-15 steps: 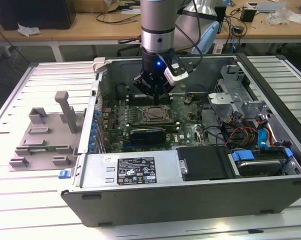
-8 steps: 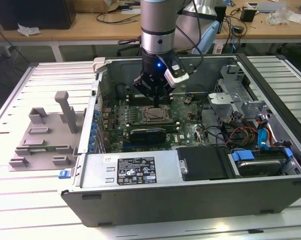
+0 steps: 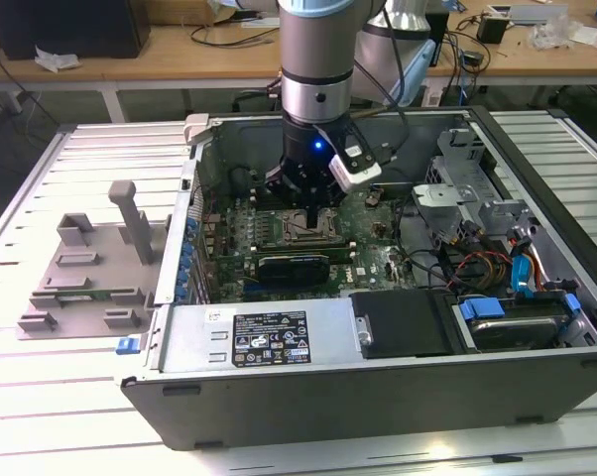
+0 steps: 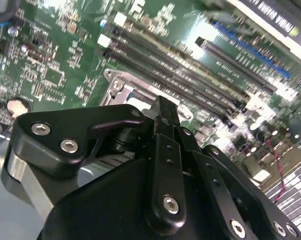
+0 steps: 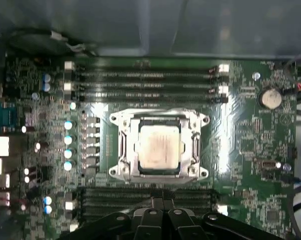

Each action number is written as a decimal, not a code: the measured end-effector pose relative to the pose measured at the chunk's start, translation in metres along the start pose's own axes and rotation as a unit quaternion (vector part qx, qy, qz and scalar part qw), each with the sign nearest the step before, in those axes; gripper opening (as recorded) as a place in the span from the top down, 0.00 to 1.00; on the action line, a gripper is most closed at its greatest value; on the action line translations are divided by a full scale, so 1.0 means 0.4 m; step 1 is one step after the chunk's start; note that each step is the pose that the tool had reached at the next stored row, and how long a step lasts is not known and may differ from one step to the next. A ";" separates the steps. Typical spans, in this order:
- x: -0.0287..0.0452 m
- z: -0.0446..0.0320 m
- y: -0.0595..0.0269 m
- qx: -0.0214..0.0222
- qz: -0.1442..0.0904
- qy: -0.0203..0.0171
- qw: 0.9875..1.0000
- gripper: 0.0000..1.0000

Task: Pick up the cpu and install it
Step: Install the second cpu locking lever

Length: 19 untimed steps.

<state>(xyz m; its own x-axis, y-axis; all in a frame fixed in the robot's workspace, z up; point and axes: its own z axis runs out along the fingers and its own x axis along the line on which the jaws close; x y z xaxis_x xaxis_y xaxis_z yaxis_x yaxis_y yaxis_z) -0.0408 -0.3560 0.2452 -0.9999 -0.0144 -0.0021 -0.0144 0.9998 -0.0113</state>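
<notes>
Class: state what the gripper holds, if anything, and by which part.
Nothing: the cpu lies in the socket, with the gripper apart from it.

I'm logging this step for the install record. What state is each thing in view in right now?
cpu: lying flat inside the socket frame, pale top up, nothing holding it.
socket frame: uncovered, around the cpu on the motherboard.
gripper: inside the computer case, just over the socket frame.
computer case: lying on its side, side panel off, insides exposed.
grey plastic tray: on the table beside the computer case, holding no chip.
</notes>
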 end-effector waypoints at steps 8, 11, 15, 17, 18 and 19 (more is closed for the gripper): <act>0.002 0.006 -0.008 0.000 -0.034 0.000 0.999 0.89; 0.011 0.011 -0.008 0.000 -0.033 0.000 0.999 0.89; 0.013 0.015 -0.008 0.000 -0.027 0.000 1.000 0.89; 0.013 0.015 -0.008 0.000 -0.027 0.000 1.000 0.89; 0.015 0.016 -0.008 0.000 -0.027 0.000 1.000 0.89; 0.017 0.017 -0.008 0.000 -0.027 0.000 1.000 0.89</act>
<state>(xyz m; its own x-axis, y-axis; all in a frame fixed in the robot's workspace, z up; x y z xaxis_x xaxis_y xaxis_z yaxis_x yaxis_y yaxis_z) -0.0476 -0.3595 0.2384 -0.9976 -0.0688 -0.0022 -0.0688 0.9976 -0.0111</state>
